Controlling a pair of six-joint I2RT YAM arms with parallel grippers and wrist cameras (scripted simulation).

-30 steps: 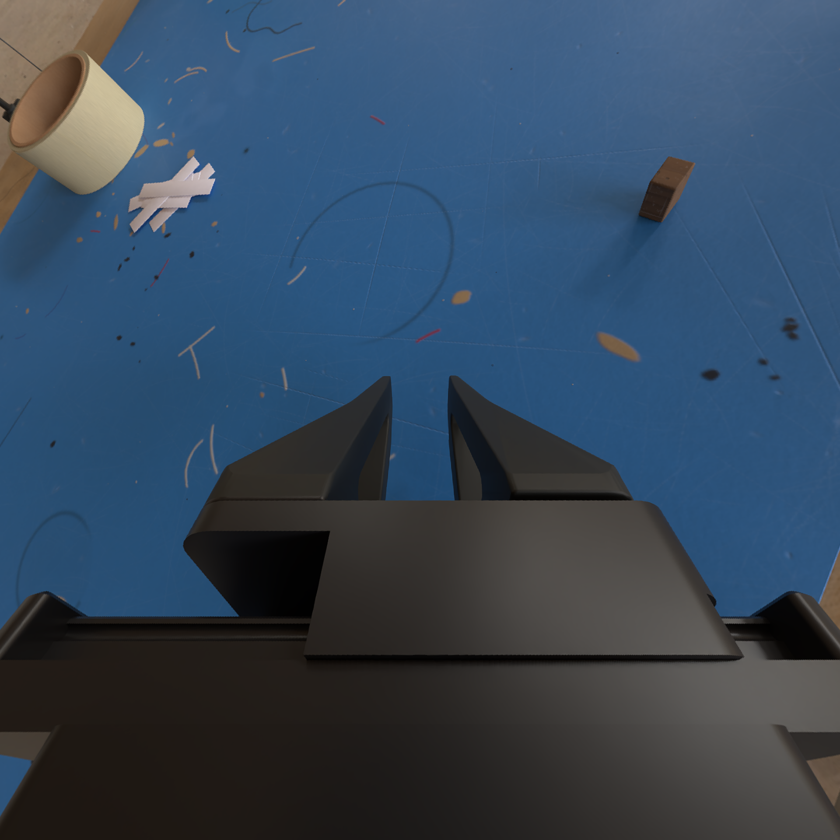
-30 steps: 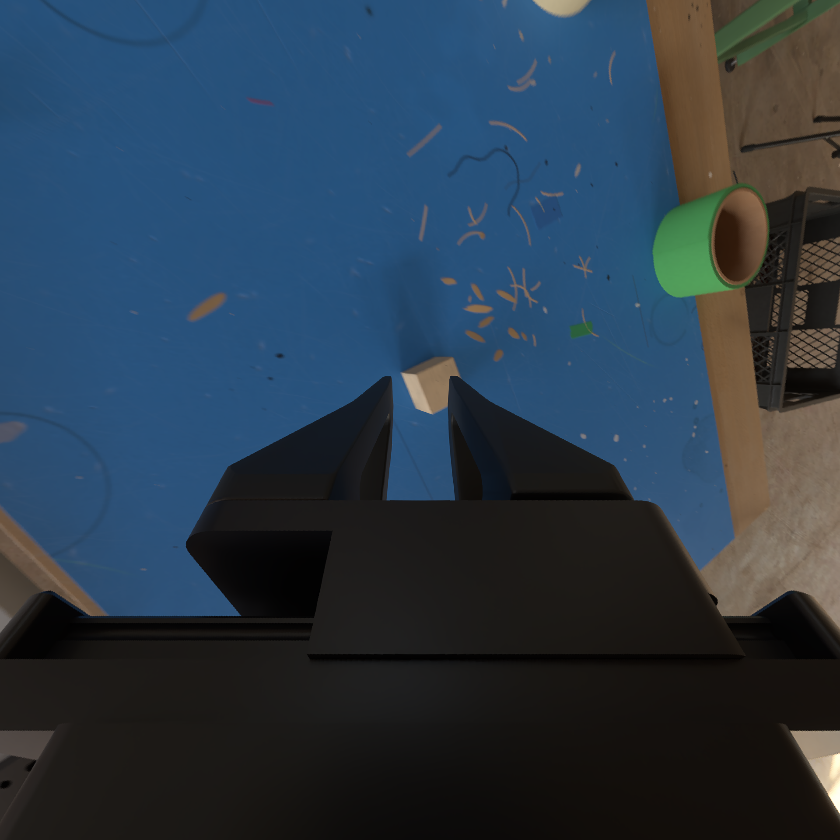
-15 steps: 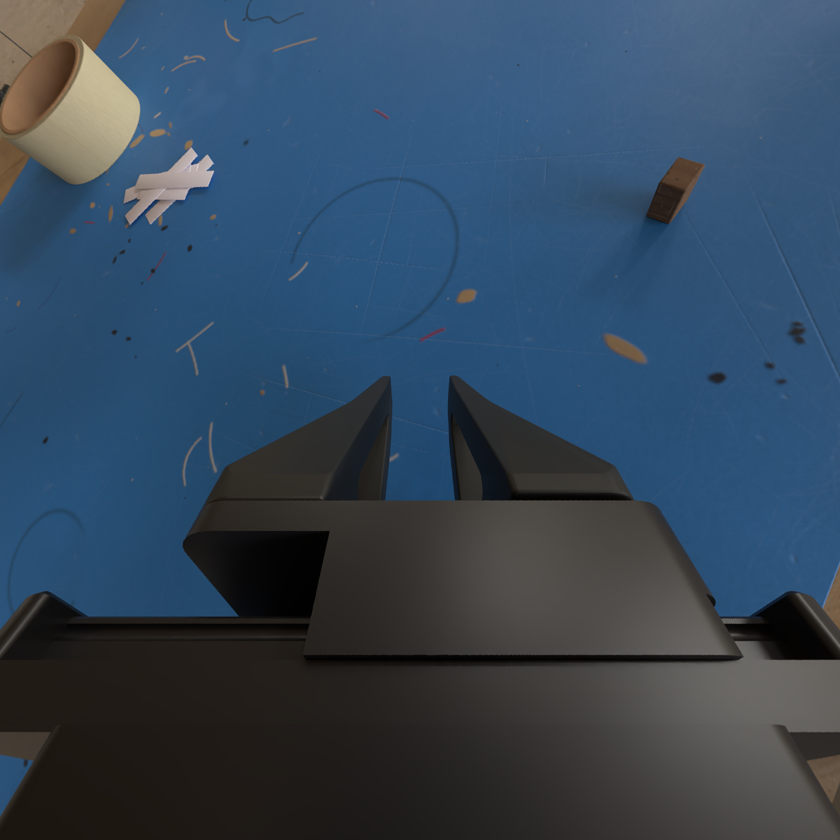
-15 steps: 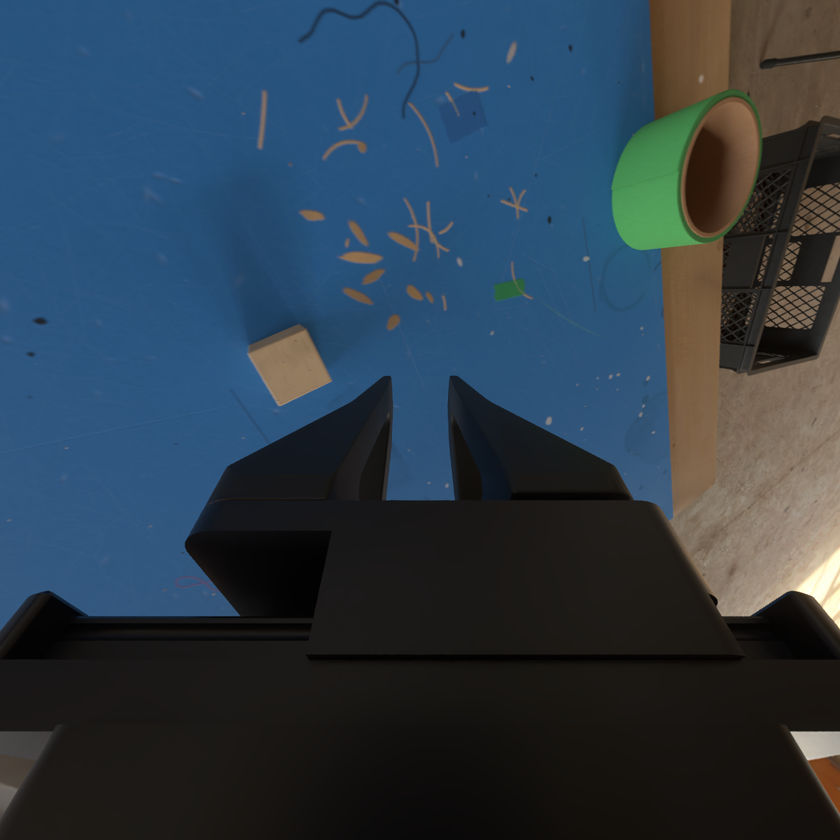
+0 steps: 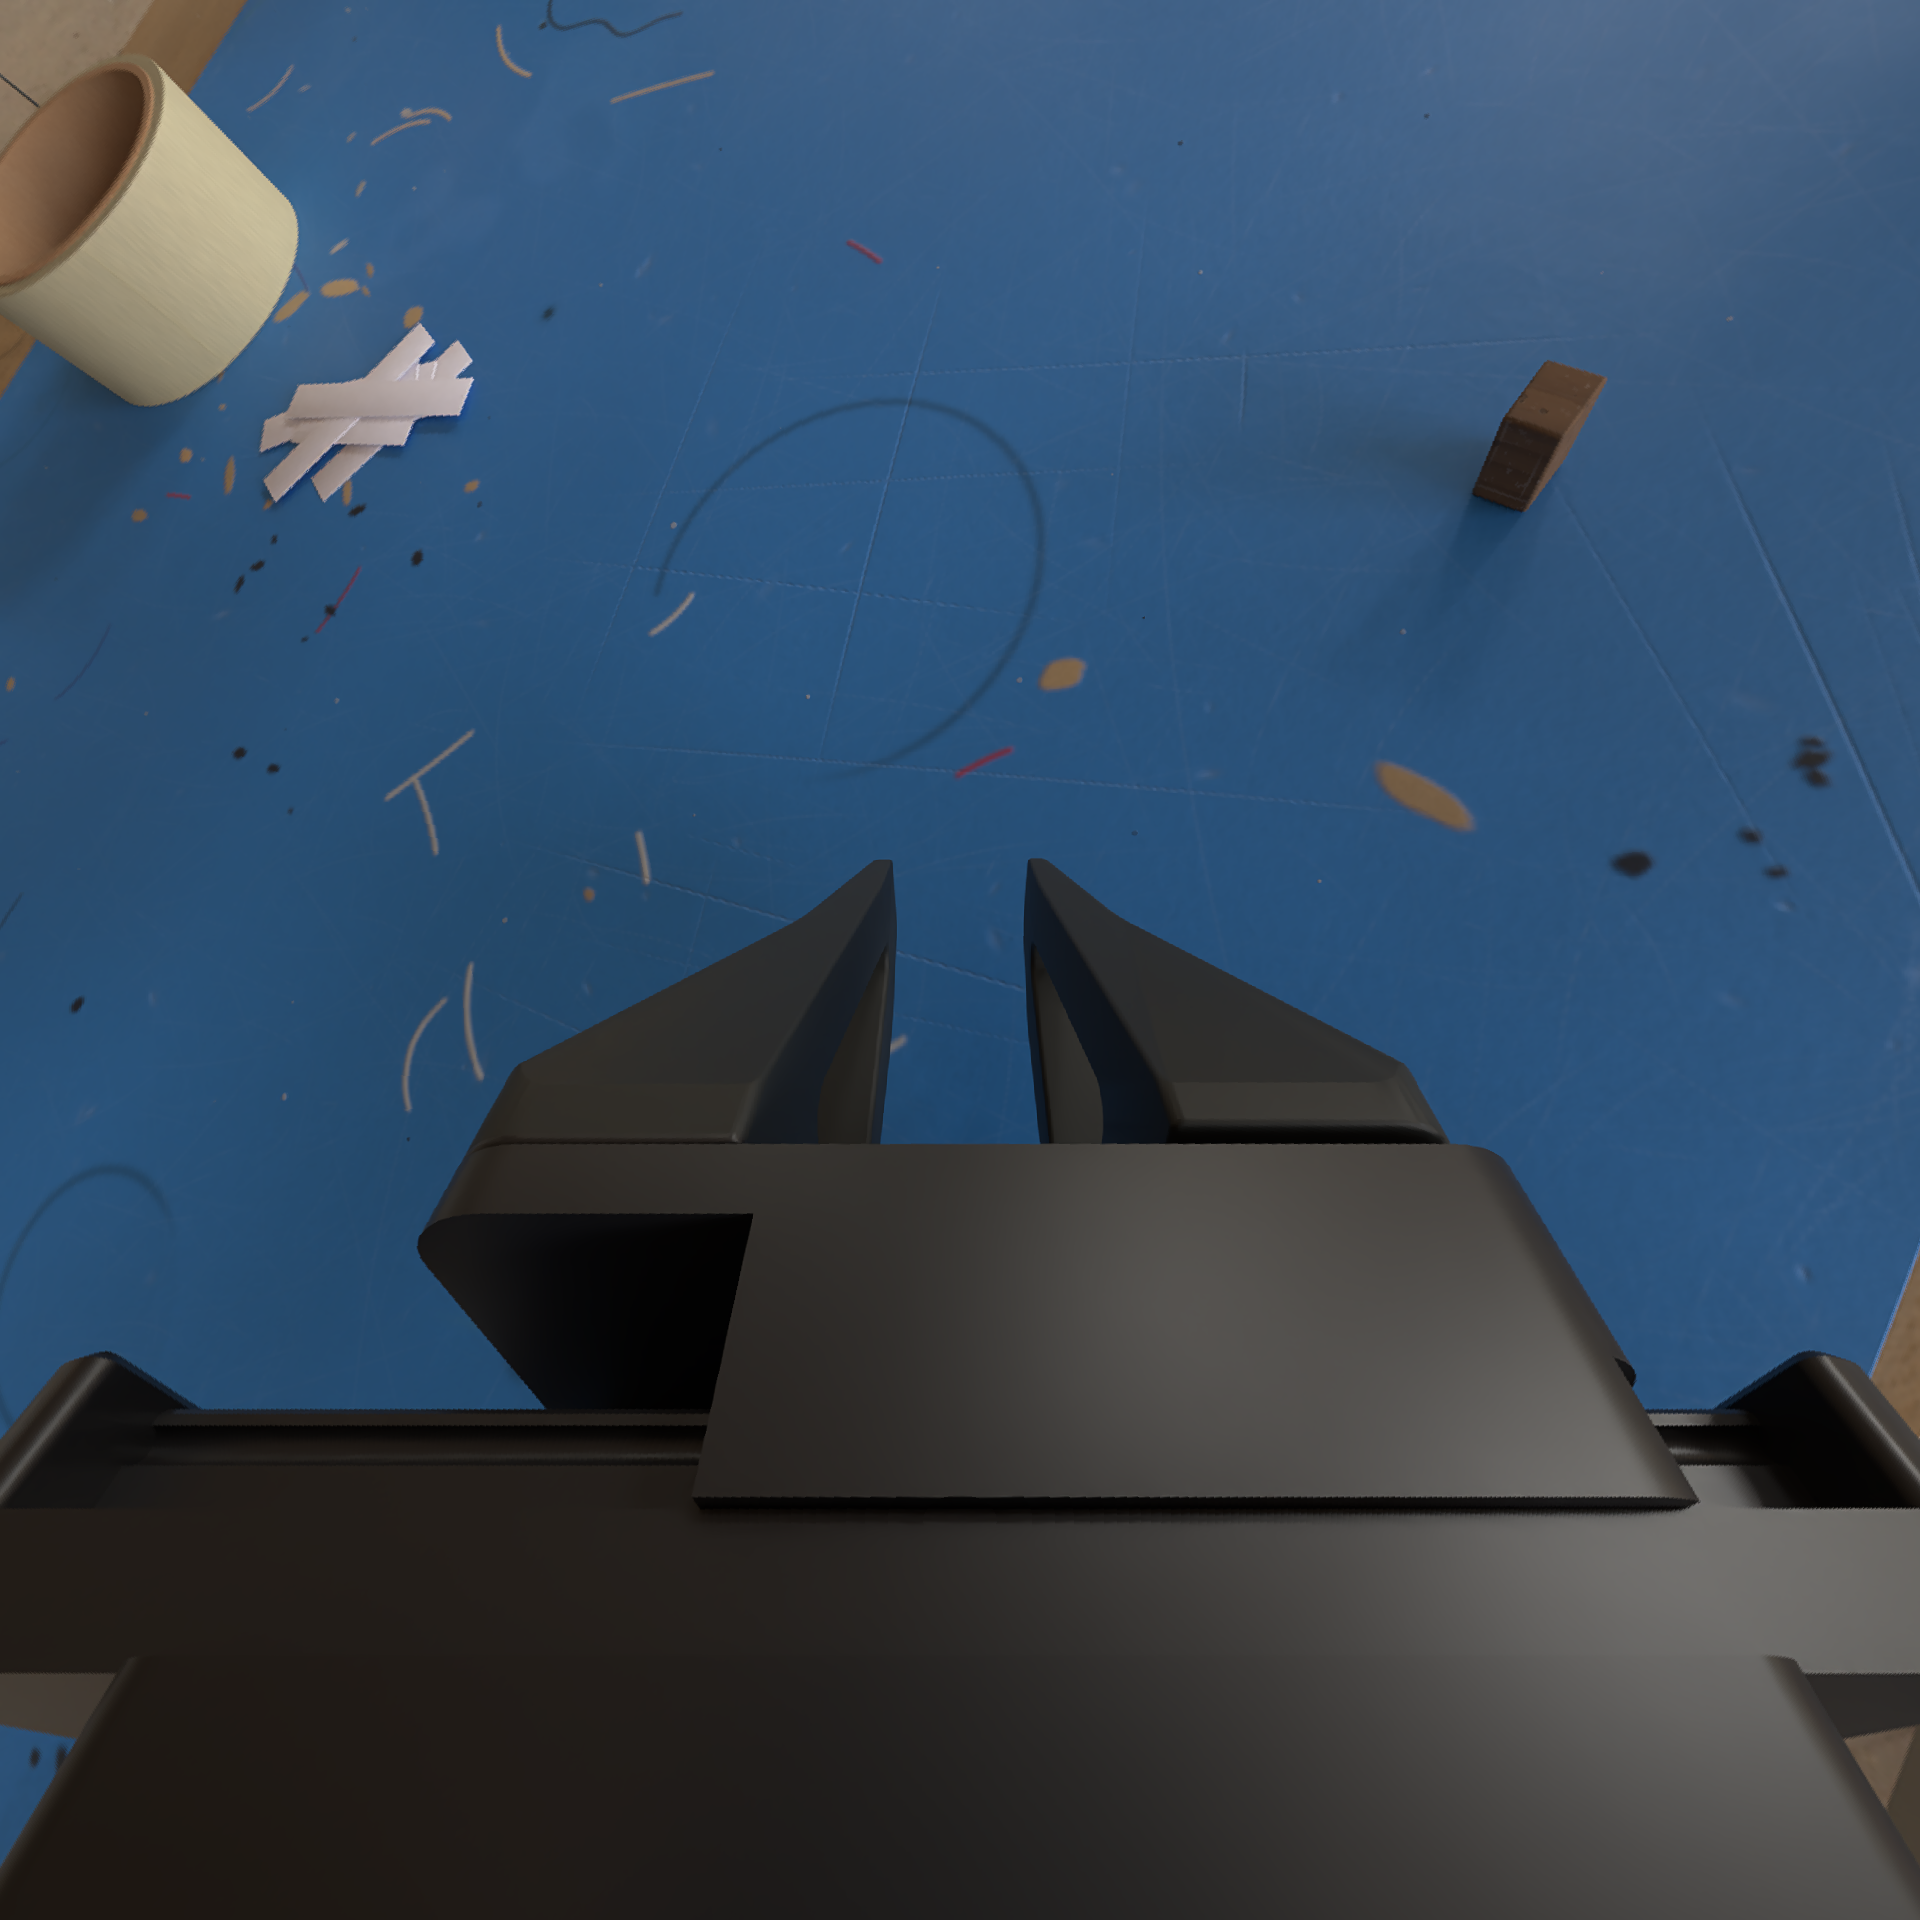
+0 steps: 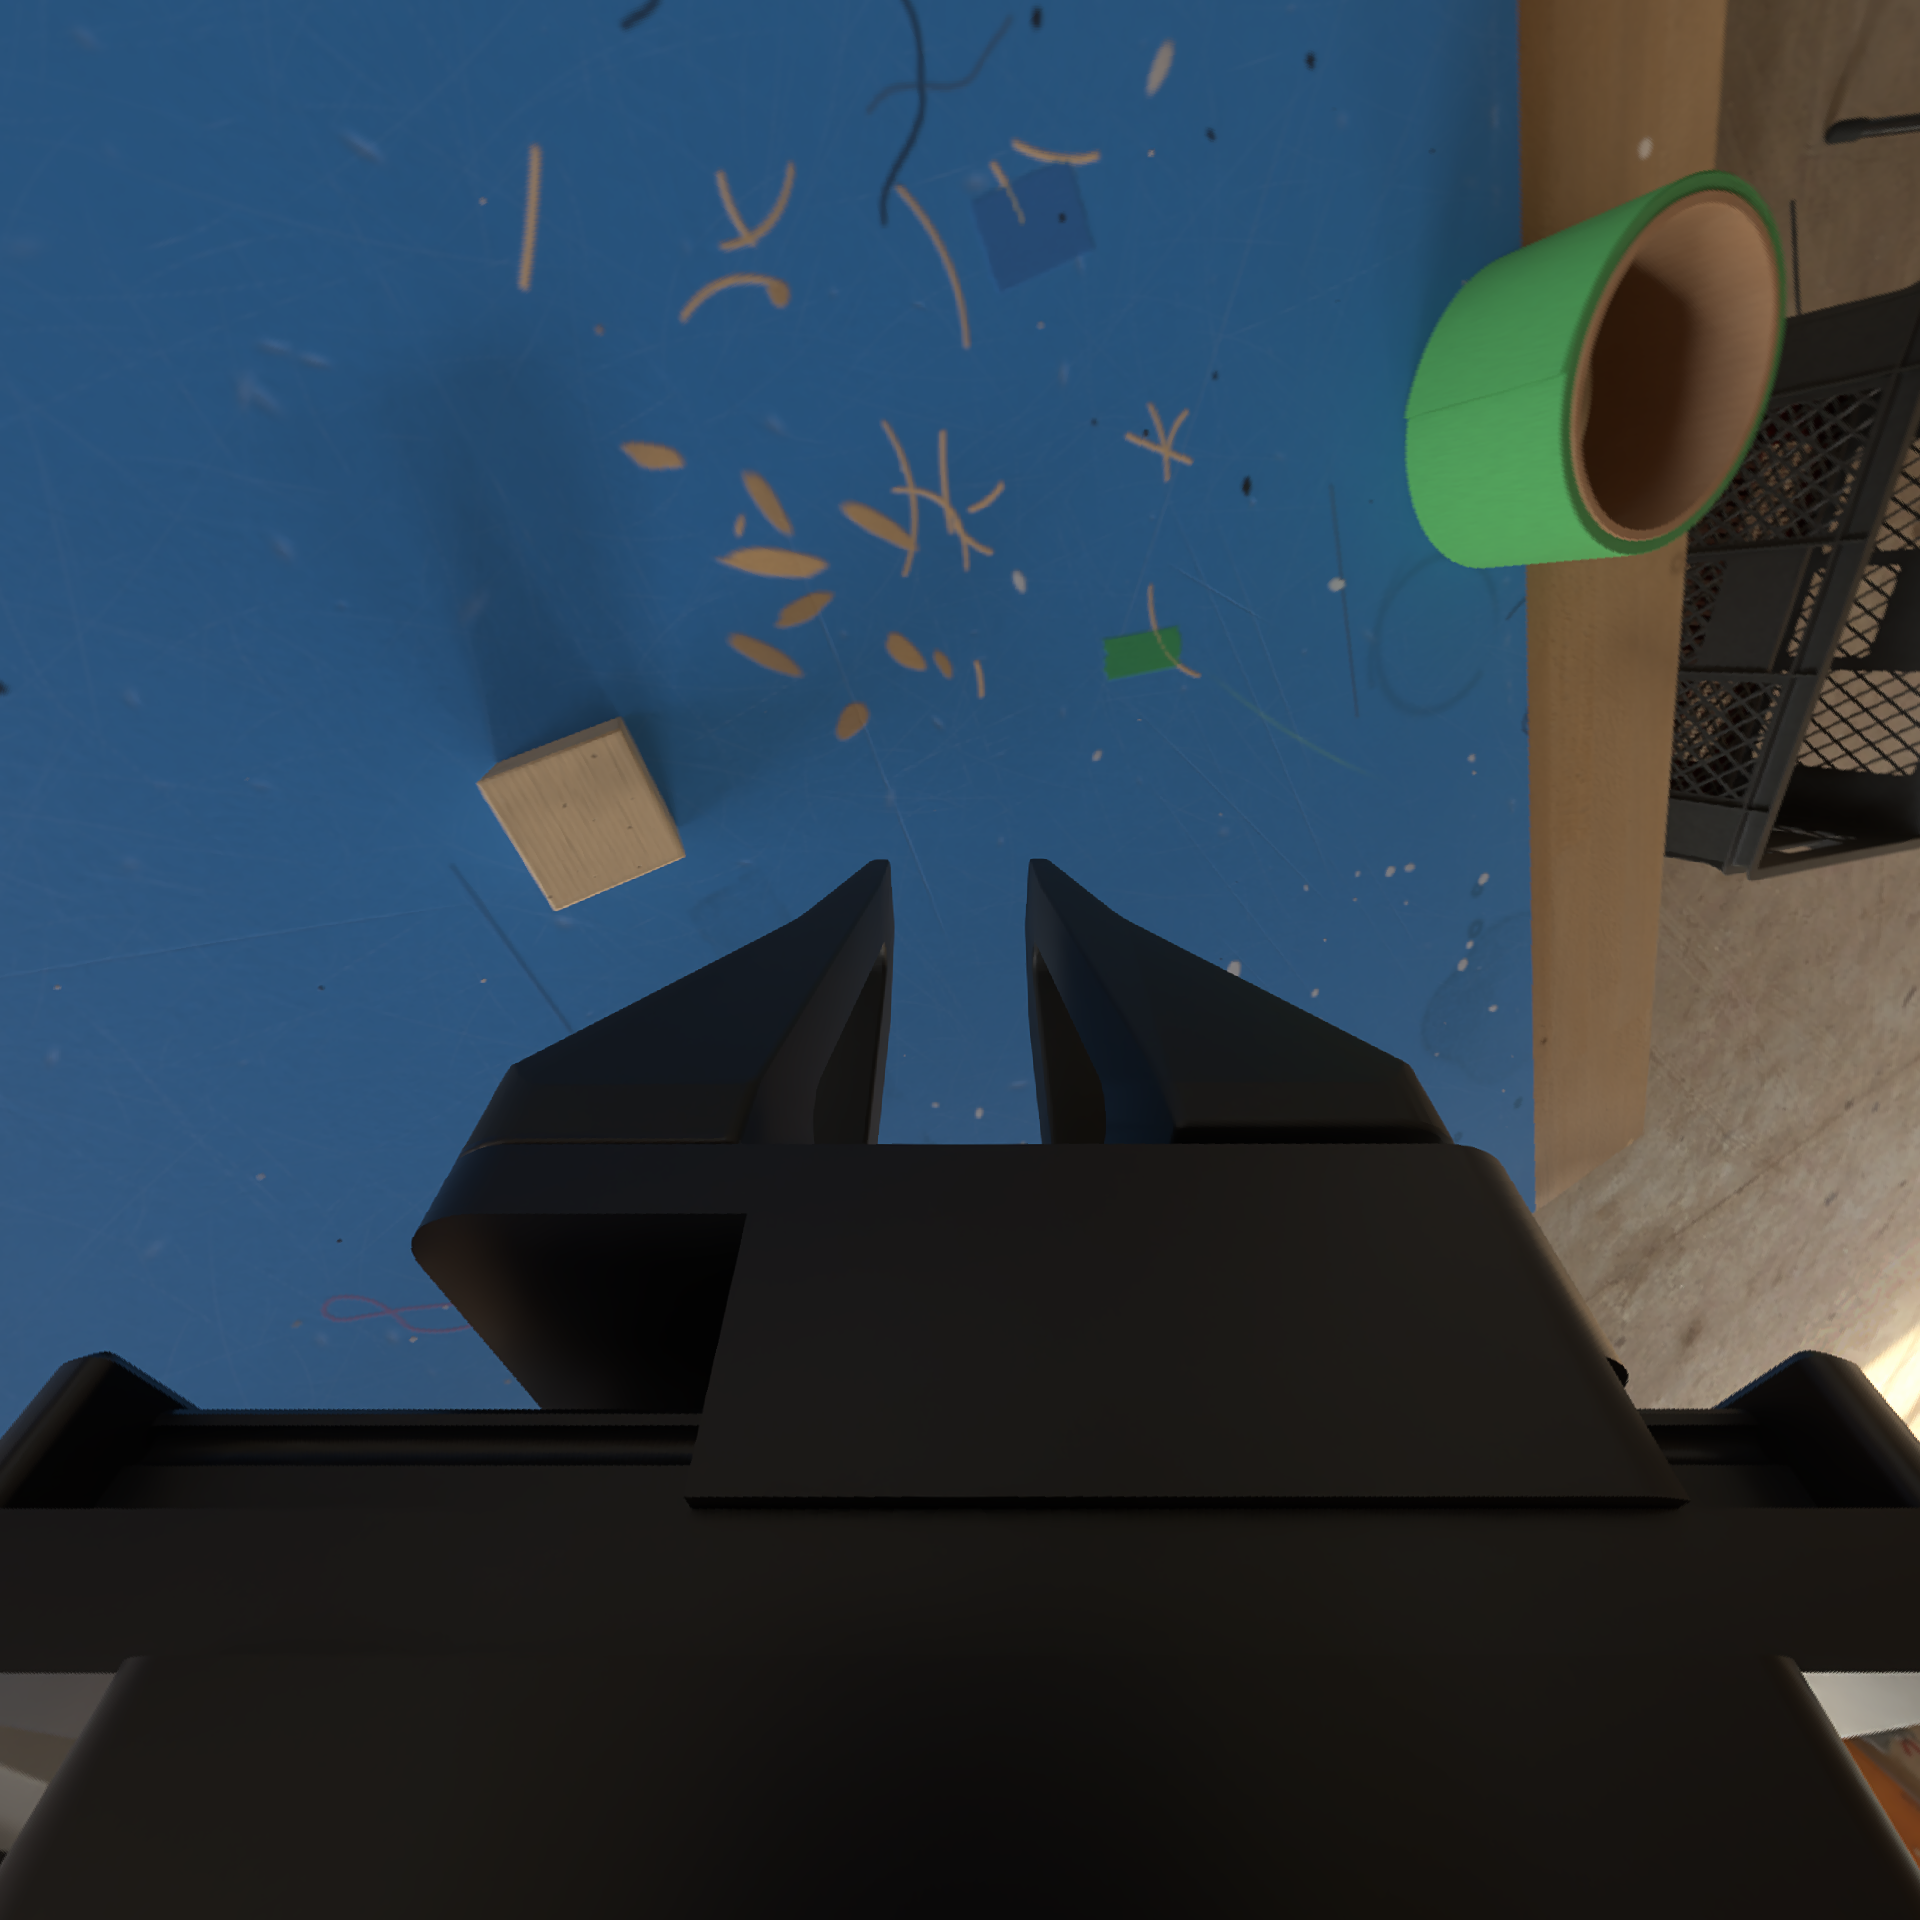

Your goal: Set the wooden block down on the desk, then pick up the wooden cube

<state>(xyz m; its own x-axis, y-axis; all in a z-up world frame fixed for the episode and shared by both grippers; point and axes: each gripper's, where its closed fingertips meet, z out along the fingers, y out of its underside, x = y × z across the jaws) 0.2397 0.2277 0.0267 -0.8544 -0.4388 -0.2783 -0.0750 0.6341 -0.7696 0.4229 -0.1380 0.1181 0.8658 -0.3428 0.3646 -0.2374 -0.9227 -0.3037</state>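
Wooden block (image 6: 580,812) lies on mat; right gripper (image 6: 958,883) empty beside it.

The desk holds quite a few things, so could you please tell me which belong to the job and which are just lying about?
Job:
- pale wooden block
- dark wooden cube

Lying about:
- cream tape roll
- green tape roll
- white paper strips
- black crate

Block (image 6: 580,812) on mat (image 6: 260,1039) left of right hand (image 6: 958,868), tape roll (image 6: 1507,405) far right
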